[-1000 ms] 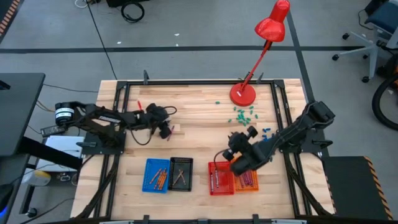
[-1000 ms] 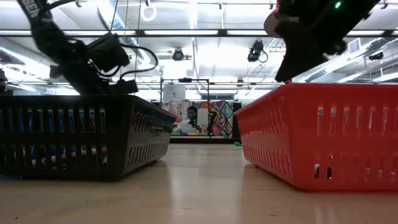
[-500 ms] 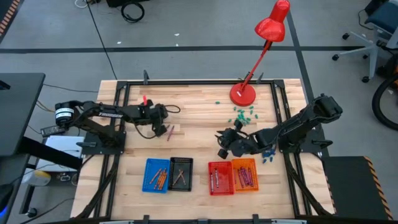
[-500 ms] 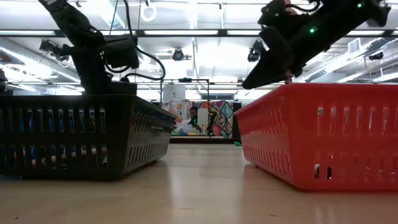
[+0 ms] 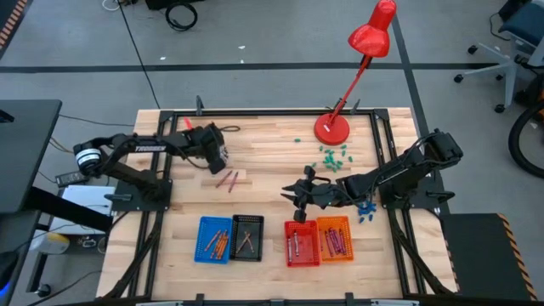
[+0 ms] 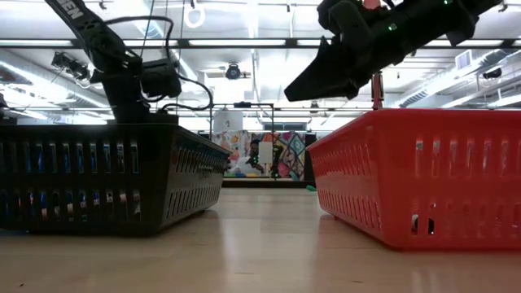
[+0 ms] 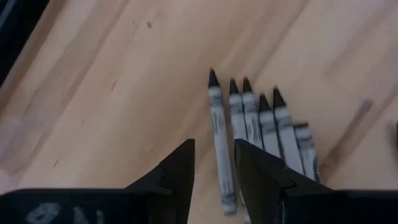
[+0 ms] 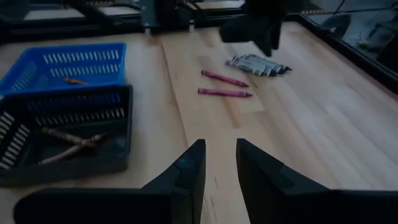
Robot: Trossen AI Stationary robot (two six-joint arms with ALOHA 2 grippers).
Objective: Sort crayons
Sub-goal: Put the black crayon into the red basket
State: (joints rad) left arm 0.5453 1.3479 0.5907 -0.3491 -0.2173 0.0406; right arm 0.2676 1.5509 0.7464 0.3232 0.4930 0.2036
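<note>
**Ana:** Since a second earlier the right gripper [image 5: 291, 192] had left the red basket [image 5: 301, 246] and swung out over bare wood beyond it, while the left gripper [image 5: 219, 164] had drawn back from the magenta crayons [image 5: 226, 179].

**Ben:** Was either one carrying anything?

**Ana:** No. In the right wrist view its fingers [image 8: 186, 168] stood slightly apart with nothing between them. The left pair were likewise parted and empty, poised over the grey crayons [image 7: 258, 124], which lay bunched side by side farther from the red basket than the magenta pair.

**Ben:** And the rest?

**Ana:** Brown ones were in the black basket [image 5: 246, 235], orange ones in the blue basket [image 5: 214, 238], purple ones in the orange basket [image 5: 334, 238] touching the red one.

**Ben:** How should the grey pick go?

**Ana:** I'd say straddle the outermost stick alone, mid-length, fingers across its axis, and come straight down; the neighbours lay close to it and could easily be dragged along.
</note>
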